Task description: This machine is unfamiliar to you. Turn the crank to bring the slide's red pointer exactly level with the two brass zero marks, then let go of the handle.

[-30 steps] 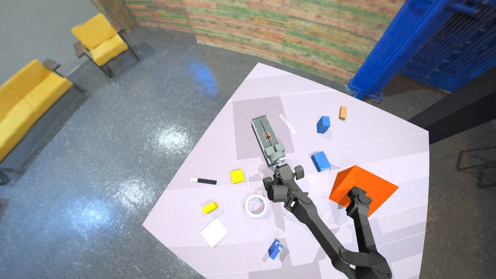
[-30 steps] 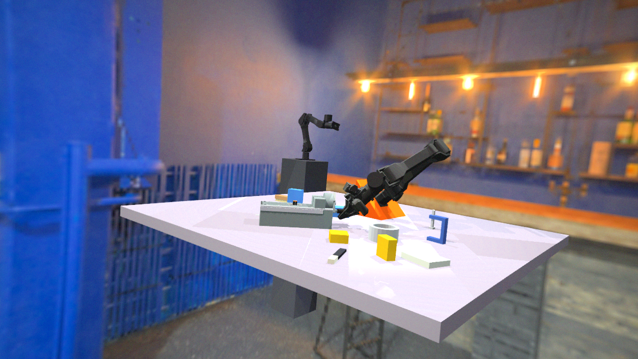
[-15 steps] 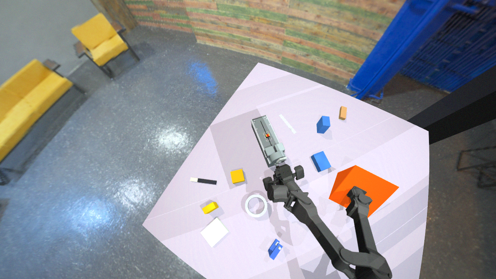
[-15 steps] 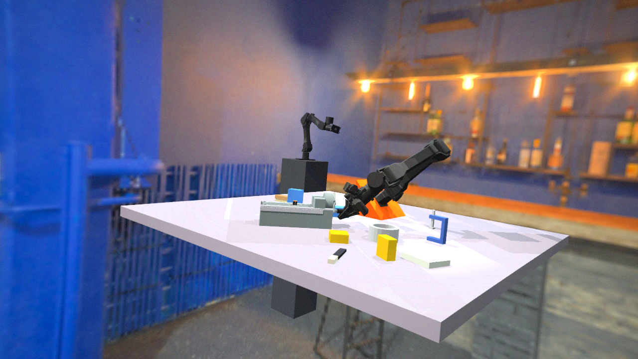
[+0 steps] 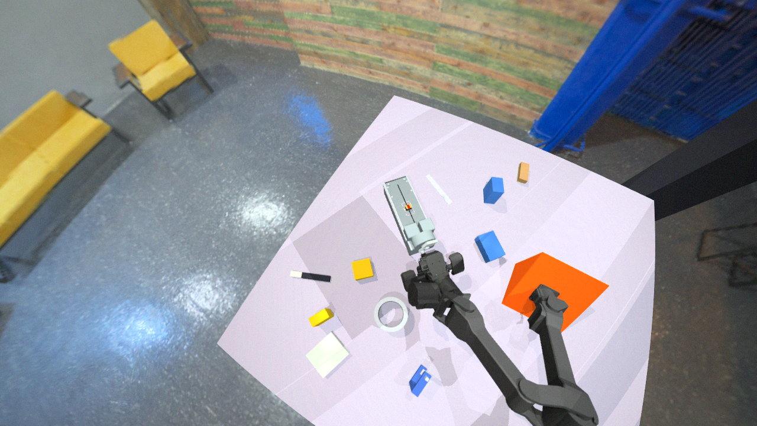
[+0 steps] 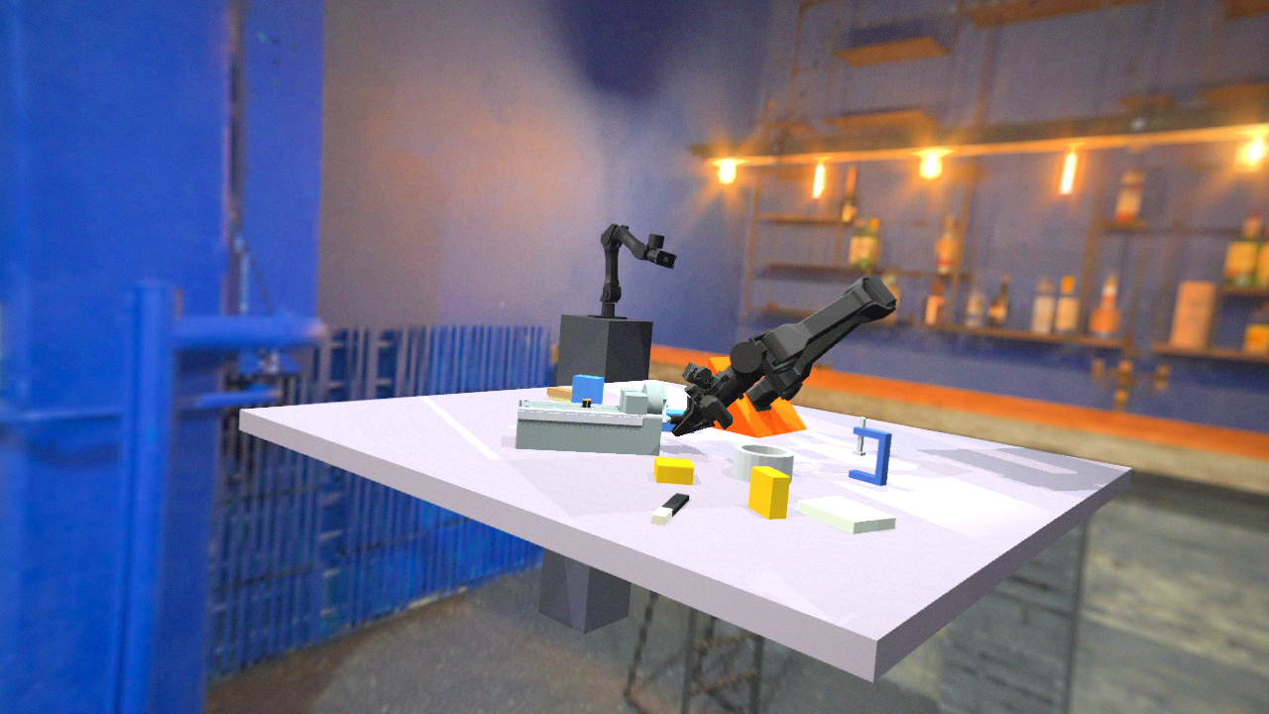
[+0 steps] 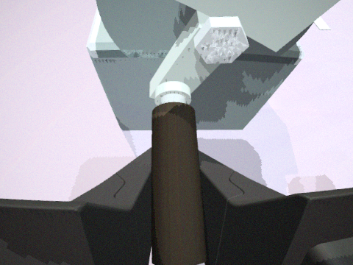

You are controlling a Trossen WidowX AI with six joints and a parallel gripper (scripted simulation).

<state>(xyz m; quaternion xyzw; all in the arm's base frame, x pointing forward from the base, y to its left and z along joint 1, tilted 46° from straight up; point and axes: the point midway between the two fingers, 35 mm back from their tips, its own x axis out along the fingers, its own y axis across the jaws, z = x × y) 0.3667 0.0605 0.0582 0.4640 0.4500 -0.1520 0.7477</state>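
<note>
The grey machine (image 5: 398, 215) (image 6: 585, 433) stands on the table, its slotted top facing up. Its small slide with the red pointer (image 5: 408, 207) sits partway along the slot, close to the zero marks, which are too small to read exactly. In the wrist view the pale crank arm (image 7: 180, 62) slants from the hexagonal hub (image 7: 222, 42) down left to the brown handle (image 7: 174, 154). My gripper (image 7: 170, 155) (image 6: 678, 429) is shut on the handle, one finger on each side. In the top view the gripper and arm hide the handle.
A grey ring (image 5: 376, 313) (image 6: 738, 463), a yellow block (image 5: 362, 268) and a black-and-white bar (image 5: 316, 277) lie near the machine. Blue blocks (image 5: 489, 247) (image 5: 492, 190) and an orange pyramid-like shape (image 5: 582, 289) are on its other side. A blue clamp (image 5: 419, 382) (image 6: 881, 457) stands farther off.
</note>
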